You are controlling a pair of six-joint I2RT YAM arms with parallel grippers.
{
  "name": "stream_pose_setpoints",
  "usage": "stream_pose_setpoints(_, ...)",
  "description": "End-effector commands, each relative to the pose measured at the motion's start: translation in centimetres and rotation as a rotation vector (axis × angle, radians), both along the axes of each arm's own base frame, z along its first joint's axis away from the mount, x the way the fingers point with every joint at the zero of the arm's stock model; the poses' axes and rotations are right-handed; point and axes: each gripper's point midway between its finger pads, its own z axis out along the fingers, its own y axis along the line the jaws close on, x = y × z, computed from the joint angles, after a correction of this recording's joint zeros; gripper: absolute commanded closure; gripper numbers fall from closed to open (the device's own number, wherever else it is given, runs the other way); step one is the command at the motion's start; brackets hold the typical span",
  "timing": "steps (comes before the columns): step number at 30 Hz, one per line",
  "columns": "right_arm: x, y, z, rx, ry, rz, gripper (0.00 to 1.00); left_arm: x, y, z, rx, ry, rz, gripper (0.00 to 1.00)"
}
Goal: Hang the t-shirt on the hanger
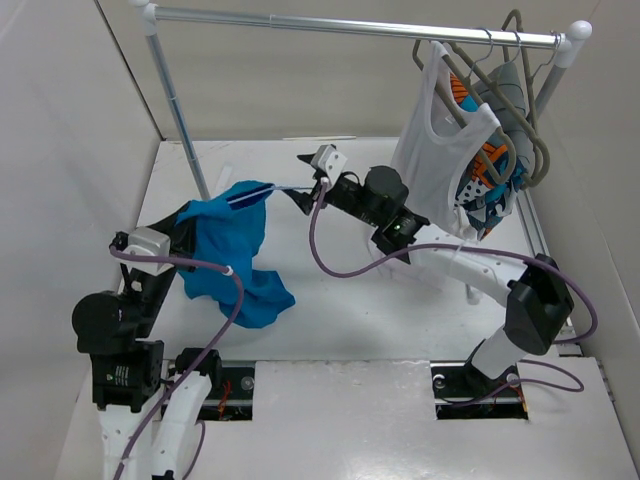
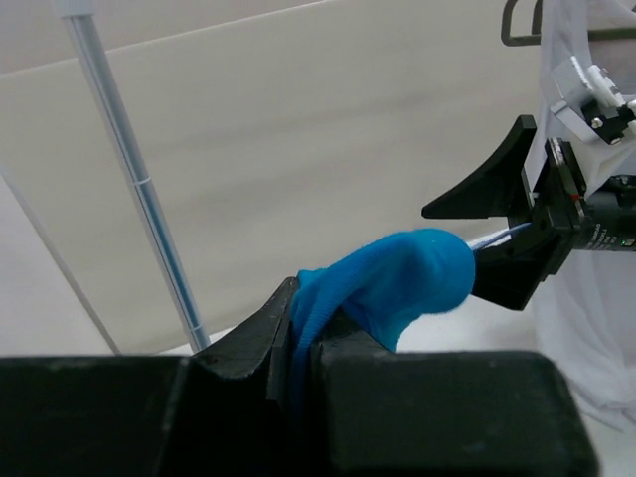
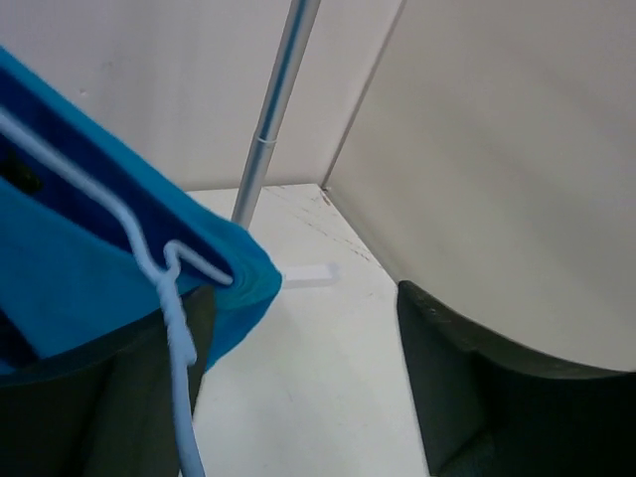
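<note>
**TOP VIEW:** The t-shirt hangs in a bunched blue fold left of ctr. Its upper end is held off the white surface by the left claw, jaws pressed together on the fabric. The left wrist view shows cloth pinched in the slit btwn the black fingers and bulging out past them. The shirt's lower folds drop toward 5 o'clock and appear to rest on the surface.

The hanger, thin pale-blue wire, pokes out of the shirt's top edge toward 3 o'clock, its neck reaching in btwn the jaws of the right claw. That claw sits at 3 o'clock of the shirt, just beside it, jaws spread wide. In its own wrist view the wire's twisted neck runs down beside one finger, w/ the other finger well apart. Whether wire and finger touch cannot be told. Blue fabric lies behind the wire there.

At 1 o'clock in the bkgd, a white tank top and a patterned garment hang from the rack rail, well apart from the t-shirt.
</note>
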Motion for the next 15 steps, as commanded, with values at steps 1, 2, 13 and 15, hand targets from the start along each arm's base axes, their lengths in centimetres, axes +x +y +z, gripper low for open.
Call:
stream_pose_setpoints(1,-2.7,0.2,6.6,0.112,-0.174,0.085,0.25,-1.8,-2.4,1.0,0.069,-0.048,-0.144,1.0)
stream_pose_setpoints(2,-2.4,0.2,6.6,0.109,-0.18,0.092,0.34,-1.9,-2.6,1.0,0.082,-0.053,-0.152,1.0)
stream_pose_setpoints(13,-2.7,-0.8,3.5,-0.104,-0.21,0.224,1.0,-1.0,-2.6,-3.3,0.284,0.045,-0.149,1.0)
stream_pose_setpoints(15,-2.3,-1.5,1.8,-0.204,-0.163,0.196,1.0,-0.4,-2.4,-4.2,0.367,0.066,-0.136,1.0)
